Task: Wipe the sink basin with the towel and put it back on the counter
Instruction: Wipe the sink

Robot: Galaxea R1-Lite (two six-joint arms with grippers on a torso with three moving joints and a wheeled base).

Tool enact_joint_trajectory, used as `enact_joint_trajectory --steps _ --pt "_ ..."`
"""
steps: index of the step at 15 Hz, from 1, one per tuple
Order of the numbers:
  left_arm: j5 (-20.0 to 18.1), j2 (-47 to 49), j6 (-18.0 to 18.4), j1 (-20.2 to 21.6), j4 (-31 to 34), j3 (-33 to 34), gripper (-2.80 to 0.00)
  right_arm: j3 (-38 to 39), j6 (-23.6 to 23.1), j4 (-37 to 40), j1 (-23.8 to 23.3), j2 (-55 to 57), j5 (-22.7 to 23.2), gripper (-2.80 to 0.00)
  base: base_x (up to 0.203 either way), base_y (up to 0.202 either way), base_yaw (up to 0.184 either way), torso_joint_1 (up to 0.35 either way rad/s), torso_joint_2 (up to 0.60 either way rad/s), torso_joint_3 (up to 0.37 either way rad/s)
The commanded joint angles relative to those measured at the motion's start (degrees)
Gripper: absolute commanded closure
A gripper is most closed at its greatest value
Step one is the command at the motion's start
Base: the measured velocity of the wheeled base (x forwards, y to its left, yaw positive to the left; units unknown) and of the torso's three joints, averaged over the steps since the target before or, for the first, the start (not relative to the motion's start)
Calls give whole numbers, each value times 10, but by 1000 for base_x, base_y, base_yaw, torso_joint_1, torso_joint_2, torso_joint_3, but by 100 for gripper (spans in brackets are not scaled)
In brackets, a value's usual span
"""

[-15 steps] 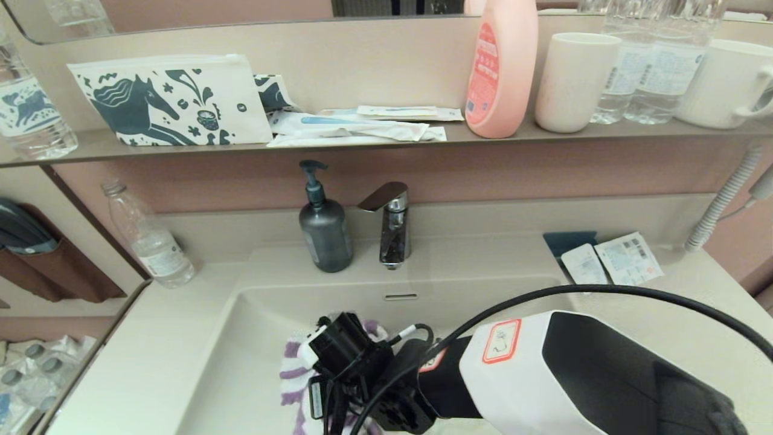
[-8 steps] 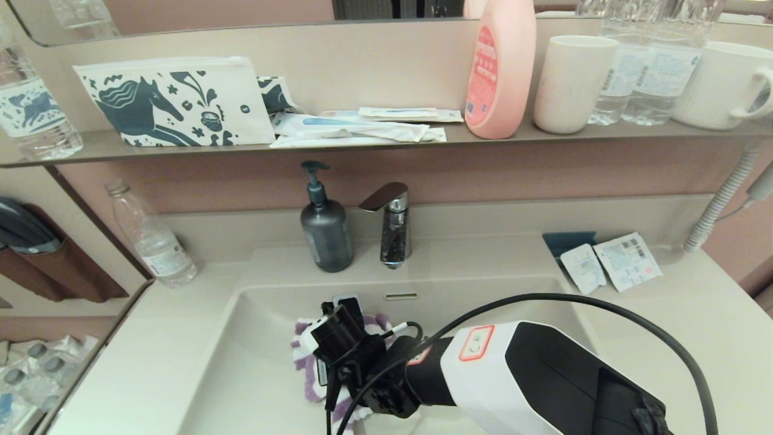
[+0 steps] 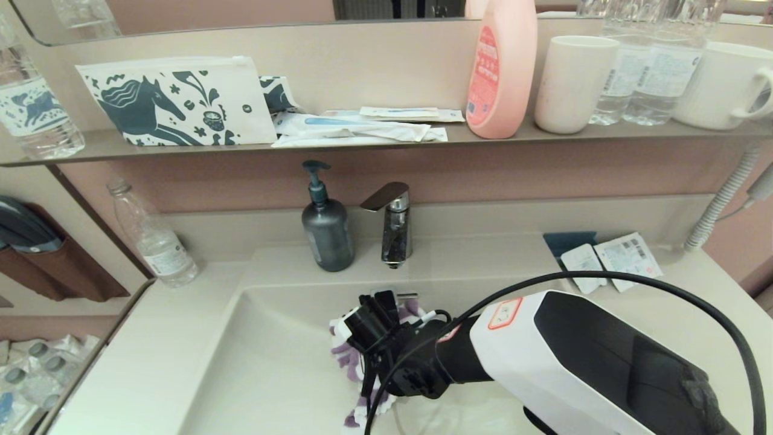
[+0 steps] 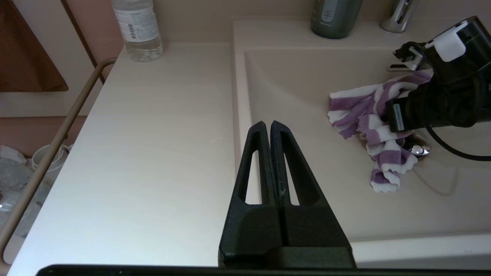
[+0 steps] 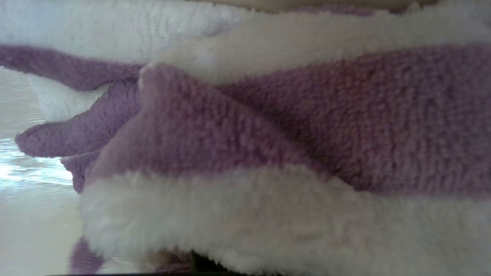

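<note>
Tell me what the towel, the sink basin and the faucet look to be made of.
The towel: soft terry or fleece cloth, judging by its fuzzy purple and white pile, close up in the right wrist view. The sink basin: a smooth cream solid surface or ceramic, with a faint sheen; which one cannot be told. The faucet: polished chrome-look metal, with mirror-like reflections.

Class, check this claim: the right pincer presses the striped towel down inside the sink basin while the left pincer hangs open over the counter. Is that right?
One detail is wrong. The left pincer is shut, fingers together, as the left wrist view shows. It does hang over the counter, while the right pincer works the towel in the sink basin.
</note>
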State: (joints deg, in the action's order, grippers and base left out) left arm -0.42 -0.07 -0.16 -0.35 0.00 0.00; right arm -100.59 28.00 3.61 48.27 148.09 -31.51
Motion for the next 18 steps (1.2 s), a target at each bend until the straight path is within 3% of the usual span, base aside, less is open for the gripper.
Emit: enact_joint_trajectory --steps 1,7,11,18 --pt "0 1 0 0 0 0 0 33 2 3 -7 -27 -14 0 0 0 0 0 0 0" --pt "0 1 0 0 0 0 0 127 1 6 -41 -85 -43 0 0 0 0 0 0 0" --pt "0 1 0 0 0 0 0 168 1 71 -59 -118 -44 0 0 0 0 0 0 0" --pt "0 1 0 0 0 0 0 194 3 323 -59 -143 -33 0 0 0 0 0 0 0"
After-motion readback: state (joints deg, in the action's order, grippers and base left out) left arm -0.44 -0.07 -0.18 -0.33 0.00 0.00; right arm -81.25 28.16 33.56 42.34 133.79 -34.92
